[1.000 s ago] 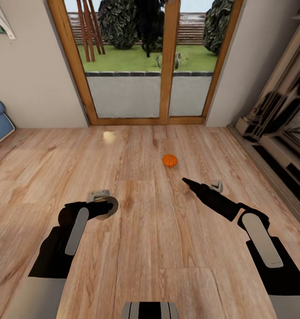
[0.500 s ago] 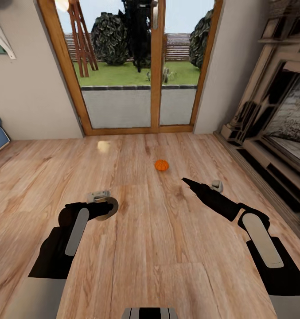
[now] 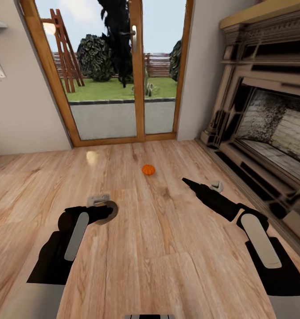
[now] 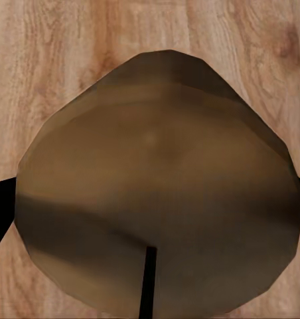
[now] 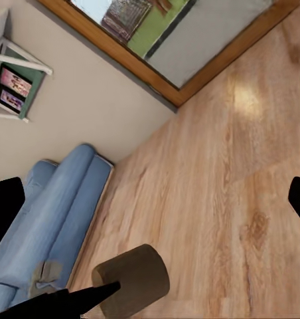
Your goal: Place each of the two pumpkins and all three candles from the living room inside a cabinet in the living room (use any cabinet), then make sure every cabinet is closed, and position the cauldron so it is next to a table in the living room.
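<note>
One pumpkin (image 3: 148,169) sits loose on the plank floor (image 3: 167,266), between the glass doors (image 3: 118,75) and the robot, not yet collected.

Left gripper (image 3: 106,212) is clenched on a brownish candle (image 4: 156,193), judged bound for a cabinet.

Right gripper (image 3: 187,181) is empty, fingers spread apart.

Stowing and the cauldron are likely still pending.

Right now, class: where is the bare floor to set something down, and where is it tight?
Bare planks run between the pumpkin and the glass doors, and left toward the wall. It is tighter by the fireplace near the right claw.
</note>
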`<state>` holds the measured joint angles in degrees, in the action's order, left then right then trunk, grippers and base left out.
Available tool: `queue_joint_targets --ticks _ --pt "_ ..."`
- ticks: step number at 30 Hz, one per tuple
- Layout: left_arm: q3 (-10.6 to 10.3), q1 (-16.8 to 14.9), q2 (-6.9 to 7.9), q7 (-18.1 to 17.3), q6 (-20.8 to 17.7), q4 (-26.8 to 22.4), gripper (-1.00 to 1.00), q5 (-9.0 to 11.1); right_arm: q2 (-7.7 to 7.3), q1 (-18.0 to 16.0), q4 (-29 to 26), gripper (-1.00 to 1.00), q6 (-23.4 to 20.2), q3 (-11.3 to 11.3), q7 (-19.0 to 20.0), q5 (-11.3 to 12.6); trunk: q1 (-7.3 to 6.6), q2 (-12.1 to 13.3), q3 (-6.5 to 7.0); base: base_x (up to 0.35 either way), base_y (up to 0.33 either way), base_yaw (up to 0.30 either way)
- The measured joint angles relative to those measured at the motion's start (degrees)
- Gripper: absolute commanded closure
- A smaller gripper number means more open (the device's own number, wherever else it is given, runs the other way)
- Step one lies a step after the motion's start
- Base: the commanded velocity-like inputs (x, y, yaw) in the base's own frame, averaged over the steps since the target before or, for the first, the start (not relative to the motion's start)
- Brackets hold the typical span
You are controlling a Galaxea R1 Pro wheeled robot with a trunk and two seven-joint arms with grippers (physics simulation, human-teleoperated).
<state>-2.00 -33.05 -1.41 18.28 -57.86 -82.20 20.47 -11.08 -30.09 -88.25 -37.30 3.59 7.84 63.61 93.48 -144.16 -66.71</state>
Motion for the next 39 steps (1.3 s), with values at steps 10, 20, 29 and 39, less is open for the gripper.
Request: queue_joint_targets --ticks 10,20,29,39 --pt "0.01 0.03 0.01 0.00 0.01 -0.88 1.00 -0.07 1.08 0.23 -0.04 -1.00 2.65 0.18 -0.15 -5.25 -0.26 0.13 2.78 -0.001 0.000 -0.108" --pt "0.01 0.03 0.01 0.05 0.02 -0.90 1.00 -0.06 1.18 0.24 -0.06 -1.00 2.70 0.40 -0.62 -6.37 -0.52 0.27 5.01 0.000 0.000 -0.002" --pt "0.01 0.80 0.01 0.08 0.10 -1.07 1.00 -0.10 7.10 0.25 0.14 -1.00 5.89 2.57 -10.91 -21.54 -0.75 0.39 7.01 0.000 0.000 0.000" --pt "0.30 3.30 0.16 0.17 0.13 -0.97 1.00 -0.22 14.82 0.12 11.14 -1.00 19.03 2.90 -22.67 -37.62 -0.99 0.54 9.21 0.000 0.000 0.000"
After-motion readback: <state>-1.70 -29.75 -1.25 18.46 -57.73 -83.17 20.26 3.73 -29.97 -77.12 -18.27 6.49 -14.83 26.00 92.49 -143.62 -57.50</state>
